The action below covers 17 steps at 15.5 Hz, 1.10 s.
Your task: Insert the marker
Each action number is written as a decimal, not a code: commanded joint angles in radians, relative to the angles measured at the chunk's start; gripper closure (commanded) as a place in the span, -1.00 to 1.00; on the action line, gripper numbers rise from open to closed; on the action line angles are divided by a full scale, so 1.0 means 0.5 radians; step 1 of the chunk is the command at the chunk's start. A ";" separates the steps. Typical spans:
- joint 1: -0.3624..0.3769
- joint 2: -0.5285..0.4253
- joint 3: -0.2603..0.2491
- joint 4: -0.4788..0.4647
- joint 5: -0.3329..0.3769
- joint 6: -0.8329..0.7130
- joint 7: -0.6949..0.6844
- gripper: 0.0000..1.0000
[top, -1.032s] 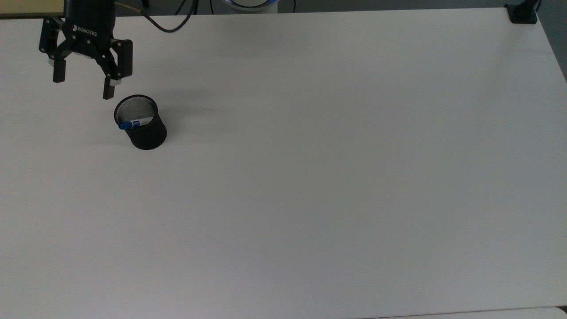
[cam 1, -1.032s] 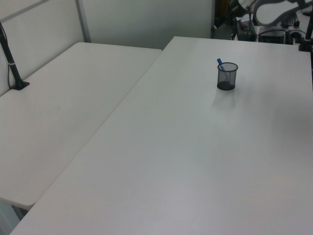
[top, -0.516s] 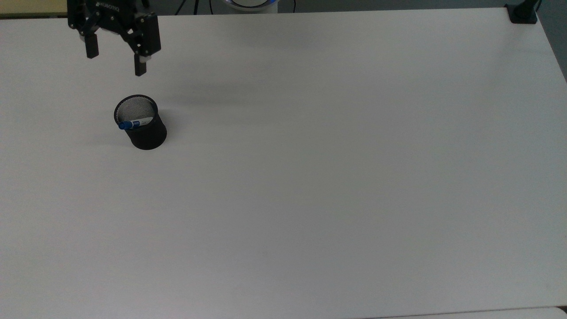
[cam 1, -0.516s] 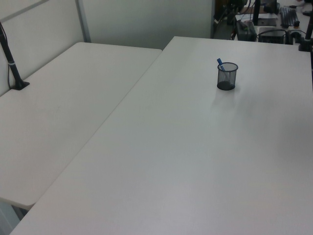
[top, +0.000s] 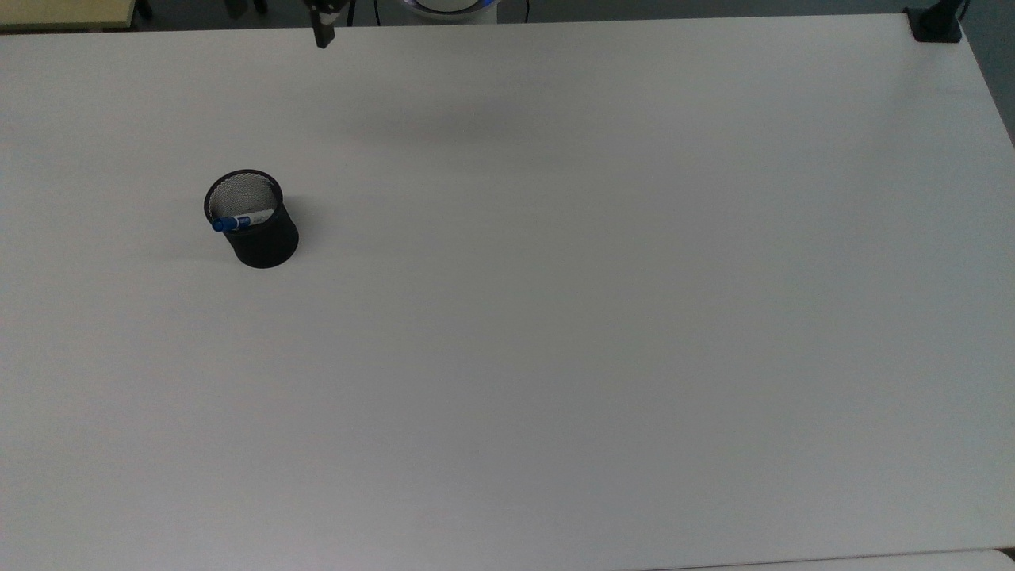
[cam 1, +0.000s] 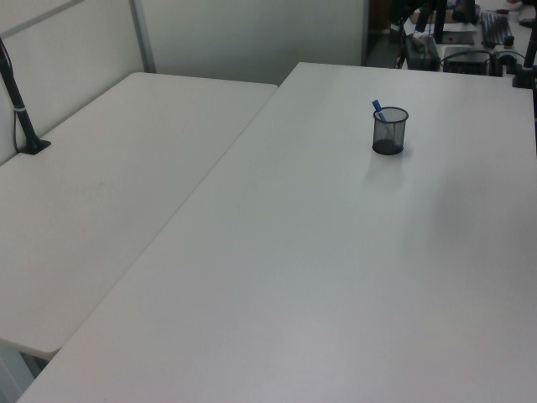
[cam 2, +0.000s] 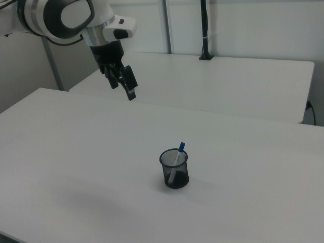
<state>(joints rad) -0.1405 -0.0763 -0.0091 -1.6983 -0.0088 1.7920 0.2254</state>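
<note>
White laminate covers the table [top: 603, 317] I work over, and it is bare apart from one cup. A second white table [cam 1: 101, 193] butts against it along a seam on the left view's left, with a black pole [cam 1: 21, 105] clamped near its far edge; the right view shows the same table [cam 2: 238, 83] behind mine, with the black post [cam 2: 204, 30] standing on it. A small black clamp [top: 936, 24] sits on the corner of my table at the top view's upper right.

My arm [cam 2: 66, 17], white with grey joints, reaches in from the right view's upper left. My claw [cam 2: 125, 85] hangs high in the air, well apart from the cup and up and to the right view's left of it, and carries nothing. Its fingers stand wide apart; in the top view one dark fingertip [top: 323, 33] pokes in at the upper edge.

Next comes the black mesh cup [top: 254, 222], upright on the table toward the top view's left. Nothing stands between my claw and it.

Smallest is the marker [cam 2: 176, 158]: it stands inside the cup, leaning against the rim, its white barrel down in the mesh and its blue cap rising just above the edge.
</note>
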 commanded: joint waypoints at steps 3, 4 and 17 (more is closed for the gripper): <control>0.216 0.030 -0.113 0.031 0.018 -0.166 -0.082 -1.00; 0.244 0.042 -0.129 0.031 0.011 -0.154 -0.146 -1.00; 0.278 0.116 -0.132 0.046 -0.056 -0.087 -0.334 -1.00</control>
<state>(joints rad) -0.0233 -0.0217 -0.0560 -1.6905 -0.0244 1.7425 0.0794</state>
